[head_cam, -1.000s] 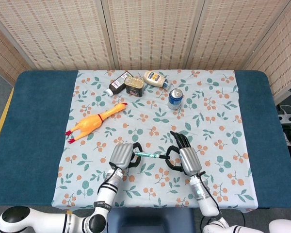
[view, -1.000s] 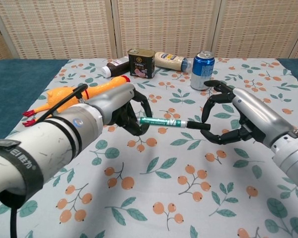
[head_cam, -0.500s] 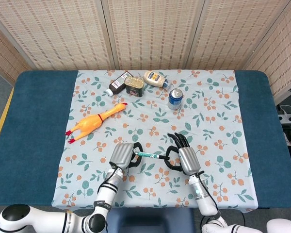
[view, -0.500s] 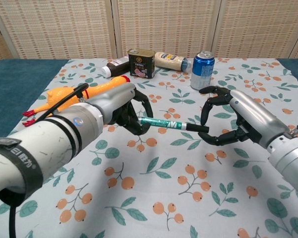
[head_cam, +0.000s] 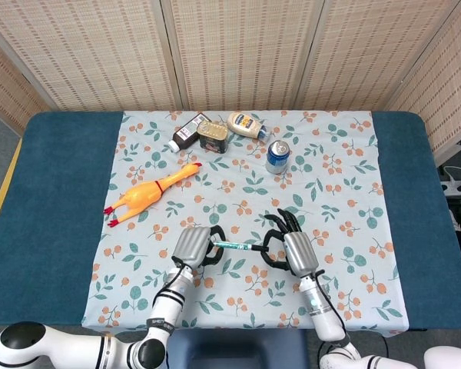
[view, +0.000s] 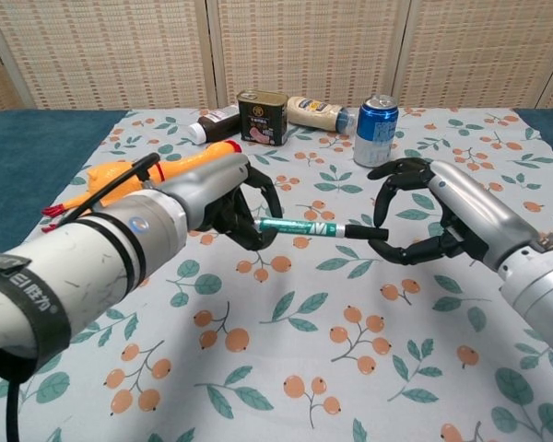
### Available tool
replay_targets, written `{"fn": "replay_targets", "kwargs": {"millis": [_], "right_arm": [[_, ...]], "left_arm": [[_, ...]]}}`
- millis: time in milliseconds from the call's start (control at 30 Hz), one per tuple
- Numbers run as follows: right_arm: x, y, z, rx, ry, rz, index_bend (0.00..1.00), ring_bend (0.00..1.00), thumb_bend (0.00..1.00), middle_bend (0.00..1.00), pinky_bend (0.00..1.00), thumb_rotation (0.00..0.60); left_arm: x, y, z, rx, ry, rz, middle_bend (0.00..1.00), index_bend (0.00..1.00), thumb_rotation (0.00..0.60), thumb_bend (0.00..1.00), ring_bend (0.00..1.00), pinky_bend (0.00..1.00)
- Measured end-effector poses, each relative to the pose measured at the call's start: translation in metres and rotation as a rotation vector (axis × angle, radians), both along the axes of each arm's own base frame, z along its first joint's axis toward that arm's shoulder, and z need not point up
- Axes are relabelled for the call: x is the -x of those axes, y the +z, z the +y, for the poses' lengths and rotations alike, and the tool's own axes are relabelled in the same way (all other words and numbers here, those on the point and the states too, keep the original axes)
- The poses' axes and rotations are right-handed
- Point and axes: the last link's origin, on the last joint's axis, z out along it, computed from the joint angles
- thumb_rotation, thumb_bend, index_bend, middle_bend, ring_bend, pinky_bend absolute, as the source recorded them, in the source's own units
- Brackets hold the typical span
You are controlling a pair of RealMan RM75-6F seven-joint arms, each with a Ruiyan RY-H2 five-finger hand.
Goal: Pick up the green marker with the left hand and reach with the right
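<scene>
Largest first: the floral tablecloth (head_cam: pixel 346 177) lies under both hands. The left hand (view: pixel 223 201) is curled around the butt of the green marker (view: pixel 300 226), which is held level above the cloth and pointed toward the right hand (view: pixel 422 214).

Change noted over the last second: the left hand and marker are seen almost where they were; the right hand has shifted only slightly. Its fingers (view: pixel 394 172) and thumb are curved around the marker's black tip, one arching over, one under. Together they pinch the tip. Judgement: pick-up done, and the reach is essentially complete, with the right hand's finger and thumb closed on the marker's tip.

Containers, all beyond the hands at the far side of the cloth:
- blue drink can (view: pixel 376 130), upright, just behind the right hand; contents not visible.
- dark tin (view: pixel 262 117), upright, behind the left hand.
- mayonnaise bottle (view: pixel 317 113) and brown bottle (view: pixel 215 123), lying flat, either side of the tin.

A rubber chicken (head_cam: pixel 147 195) lies beyond and outboard of the left hand.
</scene>
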Motion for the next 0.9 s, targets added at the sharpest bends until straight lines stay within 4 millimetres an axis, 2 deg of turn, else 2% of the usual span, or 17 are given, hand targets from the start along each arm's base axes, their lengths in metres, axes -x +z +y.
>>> {"fn": "replay_targets", "kwargs": {"millis": [733, 900], "right_arm": [[0.019, 0.039, 0.003, 0.019, -0.022, 0.057, 0.87, 0.0, 0.5, 0.18, 0.0, 0.6], [0.035, 0.044, 0.007, 0.013, -0.033, 0.133, 0.87, 0.0, 0.5, 0.18, 0.0, 0.6]], "left_arm": [[0.01, 0.007, 0.018, -0.031, 0.0, 0.004, 1.0, 0.75, 0.6, 0.43, 1.0, 1.0], [0.019, 0.007, 0.022, -0.041, -0.001, 0.029, 1.0, 0.75, 0.6, 0.43, 1.0, 1.0]]}}
